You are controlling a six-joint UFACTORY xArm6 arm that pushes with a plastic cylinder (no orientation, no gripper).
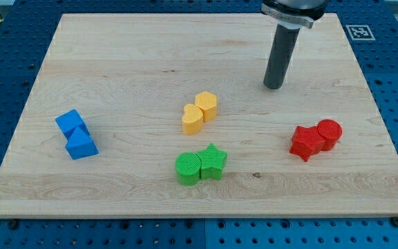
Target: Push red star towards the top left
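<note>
Toward the view's right, a little below the middle of the wooden counter (116,55), lies the red star (305,142). A red cylinder (329,132) touches it on its upper right side. We have no jaws to report on — our arm ends in a plain dark rod, and my tip (273,86) rests on the counter in the upper right part of the board, above the red star and slightly to its left, well apart from it.

Near the middle of the counter sit two yellow blocks (200,113), a hexagon and a heart, pressed against each other, to the lower left of my tip. Below them, toward the view's bottom, a green cylinder (188,169) touches a green star (213,161) on its right. At the view's left, two blue blocks (76,134) stand together, one just above the other — their exact shapes are hard for us to tell, though both look angular.
</note>
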